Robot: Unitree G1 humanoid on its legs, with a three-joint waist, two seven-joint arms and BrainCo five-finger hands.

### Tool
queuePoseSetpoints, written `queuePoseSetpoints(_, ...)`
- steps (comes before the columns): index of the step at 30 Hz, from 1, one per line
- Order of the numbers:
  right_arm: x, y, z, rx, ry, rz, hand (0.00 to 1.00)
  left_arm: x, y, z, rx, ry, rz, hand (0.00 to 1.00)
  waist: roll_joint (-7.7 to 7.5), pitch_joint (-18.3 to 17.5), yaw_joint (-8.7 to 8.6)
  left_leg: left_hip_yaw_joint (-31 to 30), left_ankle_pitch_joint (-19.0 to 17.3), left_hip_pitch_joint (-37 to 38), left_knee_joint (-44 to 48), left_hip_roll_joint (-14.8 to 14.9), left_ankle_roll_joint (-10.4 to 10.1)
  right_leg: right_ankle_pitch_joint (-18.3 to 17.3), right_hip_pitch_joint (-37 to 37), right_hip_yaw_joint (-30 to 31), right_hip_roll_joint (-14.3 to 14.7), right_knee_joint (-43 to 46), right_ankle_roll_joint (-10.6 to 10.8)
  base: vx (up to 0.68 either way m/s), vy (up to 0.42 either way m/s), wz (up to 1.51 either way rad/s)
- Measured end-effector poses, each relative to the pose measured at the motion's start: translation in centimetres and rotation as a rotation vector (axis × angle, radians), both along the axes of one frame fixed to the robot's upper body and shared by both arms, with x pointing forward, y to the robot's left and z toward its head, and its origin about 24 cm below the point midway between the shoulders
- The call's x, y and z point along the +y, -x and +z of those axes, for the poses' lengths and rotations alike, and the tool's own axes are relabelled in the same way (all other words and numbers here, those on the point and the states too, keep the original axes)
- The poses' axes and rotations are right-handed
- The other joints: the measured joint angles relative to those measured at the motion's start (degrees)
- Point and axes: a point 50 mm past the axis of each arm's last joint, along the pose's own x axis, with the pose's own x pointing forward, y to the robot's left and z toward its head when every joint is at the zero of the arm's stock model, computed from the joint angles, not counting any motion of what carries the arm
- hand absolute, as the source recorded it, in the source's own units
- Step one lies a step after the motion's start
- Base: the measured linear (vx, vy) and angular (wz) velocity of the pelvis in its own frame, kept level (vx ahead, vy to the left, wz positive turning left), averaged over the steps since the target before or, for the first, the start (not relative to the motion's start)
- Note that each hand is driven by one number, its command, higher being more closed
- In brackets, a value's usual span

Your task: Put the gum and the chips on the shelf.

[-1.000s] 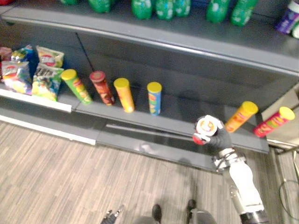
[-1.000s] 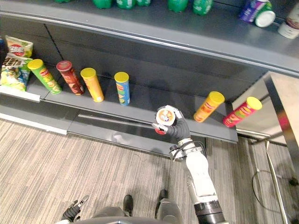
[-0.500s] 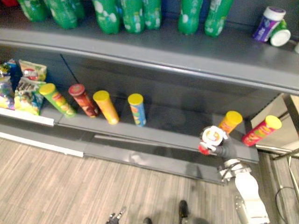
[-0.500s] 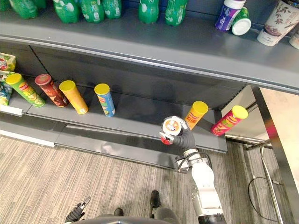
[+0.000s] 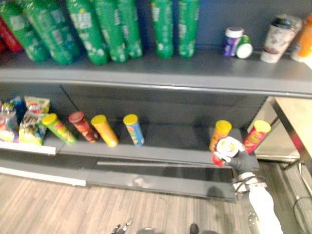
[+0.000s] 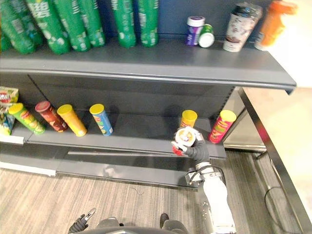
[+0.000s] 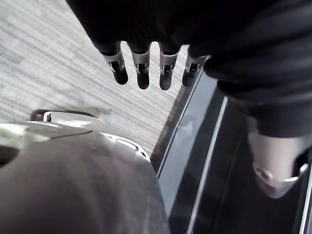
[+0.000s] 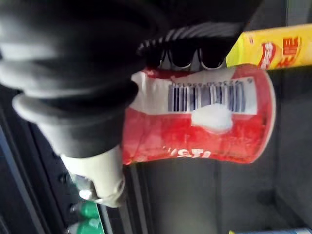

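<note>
Where the right robot hand point(image 6: 198, 150) curls, the chips can point(image 6: 185, 138) sits gripped.

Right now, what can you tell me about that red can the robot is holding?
It is a short red can with a white band carrying a barcode, and a pale top with an orange mark. The right hand has its fingers curled round it, with the top tipped up toward the head camera. It is held in the air in front of the lower shelf, near an orange can and a pink can standing there.
</note>
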Motion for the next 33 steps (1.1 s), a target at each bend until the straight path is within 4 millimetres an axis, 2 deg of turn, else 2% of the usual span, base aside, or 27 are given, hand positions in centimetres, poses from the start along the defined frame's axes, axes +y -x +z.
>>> queuePoseSetpoints(2,-0.5,-0.1,0.2,-0.01,0.007,-0.019,1.0,-0.2,0.2,-0.1,0.004,0.004,0.0,0.0,0.74,-0.13,-0.17,-2.87,1.53,1.68,-9.43,-0.14,-1.68,0.04,-1.77,1.31,0.22,0.0,0.03,0.01,0.154,-0.65)
queuePoseSetpoints(3,-0.9,-0.2,0.4,-0.014,0.02,-0.026,1.0,-0.8,0.5,-0.2,0.014,0.015,-0.002,0.0,2.27,-0.22,-0.29,-4.38,1.98,3.32,-13.55,0.63,-2.44,0.23,-2.47,2.08,1.37,0.06,0.37,0.02,0.205,-0.86)
queuePoseSetpoints(4,-0.9,-0.2,0.4,-0.011,0.029,-0.024,1.0,-1.1,0.6,-0.3,0.022,0.02,-0.015,0.0,3.25,0.2,-0.3,-3.52,5.12,5.35,-15.46,1.09,-3.13,1.0,-2.26,3.74,2.12,0.02,1.57,0.04,0.303,-0.92)
queuePoseSetpoints(5,-0.9,-0.2,0.3,-0.008,0.024,-0.025,1.0,-1.0,0.5,-0.3,0.021,0.014,-0.018,0.0,3.2,0.21,-0.2,-2.16,5.46,5.92,-15.5,0.97,-2.78,1.15,-2.01,4.49,2.07,-0.31,1.76,0.05,0.251,-0.94)
queuePoseSetpoints(6,-0.4,0.0,0.1,-0.002,0.019,-0.009,1.0,-0.7,0.7,-0.3,0.028,0.003,-0.022,0.0,2.41,0.14,-0.31,-0.28,5.52,6.96,-16.08,0.49,-2.64,2.03,-0.86,5.74,1.27,-2.26,3.06,0.06,0.261,-0.75)
queuePoseSetpoints(8,-0.4,0.0,0.1,-0.004,0.012,-0.017,1.0,-0.4,1.0,-0.3,0.045,-0.005,-0.038,0.0,1.02,-0.69,-0.97,2.29,5.51,7.91,-17.33,-1.03,-1.91,3.07,-0.79,7.57,-0.26,-4.4,4.07,0.1,0.24,-0.7)
queuePoseSetpoints(9,-0.3,-0.2,0.4,-0.018,0.009,-0.017,1.0,0.0,0.8,-0.2,0.05,-0.025,-0.073,0.0,0.5,-1.18,-1.2,5.56,5.91,8.67,-18.69,-2.59,-0.9,4.87,-1.79,9.67,-1.31,-5.42,5.57,0.09,0.147,-0.59)
queuePoseSetpoints(11,-0.2,-0.5,0.4,-0.019,0.009,-0.014,1.0,0.0,0.7,-0.2,0.055,-0.029,-0.098,0.0,0.4,-1.23,-1.04,8.53,5.79,9.29,-18.74,-3.08,0.12,6.56,-1.88,10.07,-2.09,-7.05,6.38,0.11,0.141,-0.69)
queuePoseSetpoints(12,-0.1,-0.6,0.4,-0.018,0.008,-0.011,1.0,0.0,0.6,-0.2,0.054,-0.028,-0.101,0.0,0.51,-1.23,-0.93,9.73,5.68,9.57,-18.61,-3.11,0.3,7.31,-2.03,9.63,-2.28,-7.59,6.34,0.12,0.129,-0.78)
queuePoseSetpoints(14,0.5,-1.4,0.2,-0.011,0.01,0.009,1.0,0.0,0.0,-0.1,0.04,-0.035,-0.104,0.0,1.13,-1.17,-0.85,12.24,5.57,9.69,-18.37,-2.37,0.49,9.34,-2.65,0.36,-2.87,-8.12,5.46,0.12,0.048,-0.62)
queuePoseSetpoints(15,0.7,-1.6,0.0,-0.005,0.029,0.011,1.0,0.0,-0.5,-0.1,0.031,-0.038,-0.106,0.0,0.86,-1.34,-0.77,12.99,5.53,9.86,-18.22,-2.14,0.43,9.91,-2.63,-2.21,-2.54,-8.54,5.06,0.14,-0.015,-0.44)
queuePoseSetpoints(17,0.5,-1.6,-0.4,0.015,0.041,0.006,1.0,-0.7,-1.5,0.0,0.003,-0.021,-0.114,0.0,2.39,-0.88,-0.88,12.99,5.29,10.94,-18.4,-1.67,0.07,10.0,-1.5,-2.17,-1.75,-9.24,5.08,0.11,-0.036,-0.2)
queuePoseSetpoints(20,0.4,-1.6,-0.8,0.036,0.043,-0.003,1.0,-1.6,-1.6,-0.1,-0.004,0.0,-0.11,0.0,3.45,-1.21,-1.0,12.92,4.76,12.17,-18.71,-1.08,-0.7,10.01,-0.04,-2.35,-0.86,-10.72,5.08,0.05,-0.04,-0.11)
queuePoseSetpoints(24,0.2,-1.6,-1.3,0.06,0.047,-0.013,1.0,-1.4,-1.7,-0.1,-0.008,-0.006,-0.11,0.0,2.71,-1.51,-0.89,12.73,4.4,12.73,-19.31,-0.65,-1.2,11.28,1.92,-2.94,-0.36,-14.17,4.92,-0.03,-0.044,0.02)
queuePoseSetpoints(30,0.4,-1.7,-1.3,0.059,0.052,0.007,1.0,-1.3,-1.8,0.0,-0.01,-0.008,-0.114,0.0,2.44,-1.55,-0.28,11.34,4.93,12.43,-20.3,-0.39,-1.3,10.7,1.81,-4.53,-0.54,-14.49,4.81,-0.05,-0.043,0.09)
queuePoseSetpoints(33,1.9,-2.3,-1.5,0.073,0.082,0.12,1.0,-1.3,-1.8,0.0,-0.011,-0.007,-0.114,0.0,2.27,-1.65,0.34,10.99,5.37,12.28,-20.61,-0.11,-1.45,10.76,1.79,-5.19,-0.35,-14.5,4.85,0.0,-0.037,0.1)
